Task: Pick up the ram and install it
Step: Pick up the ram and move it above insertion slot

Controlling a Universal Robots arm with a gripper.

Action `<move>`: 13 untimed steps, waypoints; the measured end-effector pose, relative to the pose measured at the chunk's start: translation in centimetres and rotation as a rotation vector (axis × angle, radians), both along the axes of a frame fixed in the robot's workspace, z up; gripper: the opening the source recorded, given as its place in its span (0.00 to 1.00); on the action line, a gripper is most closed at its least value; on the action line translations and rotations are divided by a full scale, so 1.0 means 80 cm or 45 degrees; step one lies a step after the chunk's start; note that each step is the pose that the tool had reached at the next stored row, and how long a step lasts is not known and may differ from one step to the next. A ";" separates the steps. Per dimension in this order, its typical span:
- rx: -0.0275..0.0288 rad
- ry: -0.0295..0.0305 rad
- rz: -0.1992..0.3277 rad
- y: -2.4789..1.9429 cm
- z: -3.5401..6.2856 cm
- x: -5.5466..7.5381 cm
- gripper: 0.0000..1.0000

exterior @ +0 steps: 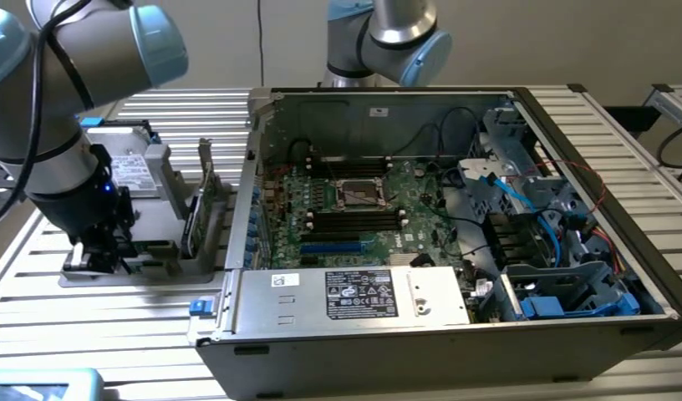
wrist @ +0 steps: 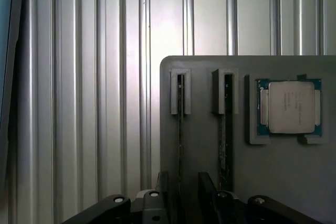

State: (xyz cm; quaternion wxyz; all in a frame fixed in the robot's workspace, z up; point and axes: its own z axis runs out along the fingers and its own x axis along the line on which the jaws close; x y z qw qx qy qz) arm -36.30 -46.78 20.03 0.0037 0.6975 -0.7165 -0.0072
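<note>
Gripper [exterior: 101, 251] hangs low over the grey holder [wrist: 205, 77] on the counter [wrist: 79, 103], toward the exterior view's left of the open computer case [exterior: 430, 334]. I see its jaws part open with nothing in them, one finger [wrist: 161, 190] on each side of the ram stick [wrist: 180, 129]. That stick stands on edge in its slot, I judge so both flat faces are free to pinch. Just beside it sit another slotted board [wrist: 227, 129] and a processor chip [wrist: 289, 106].

Ram [wrist: 180, 129] edge-on, chips out of sight — its near end behind the pincer [wrist: 184, 198], itself cropped at the edge.
</note>
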 end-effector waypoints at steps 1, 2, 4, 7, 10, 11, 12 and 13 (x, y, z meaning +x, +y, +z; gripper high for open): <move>0.0000 0.0001 0.000 0.0000 -0.001 0.000 0.36; 0.0000 0.0003 0.000 0.0000 -0.001 0.000 0.36; -0.0001 0.0007 0.000 0.0000 -0.002 0.000 0.36; 0.0000 0.0012 0.000 0.0000 -0.002 0.000 0.36; 0.0000 0.0020 0.000 0.0000 -0.002 0.000 0.35; 0.0000 0.0022 0.000 0.0000 -0.002 0.000 0.28; 0.0000 0.0024 0.000 0.0000 -0.002 0.000 0.28; -0.0002 0.0024 0.000 -0.0001 -0.002 0.000 0.22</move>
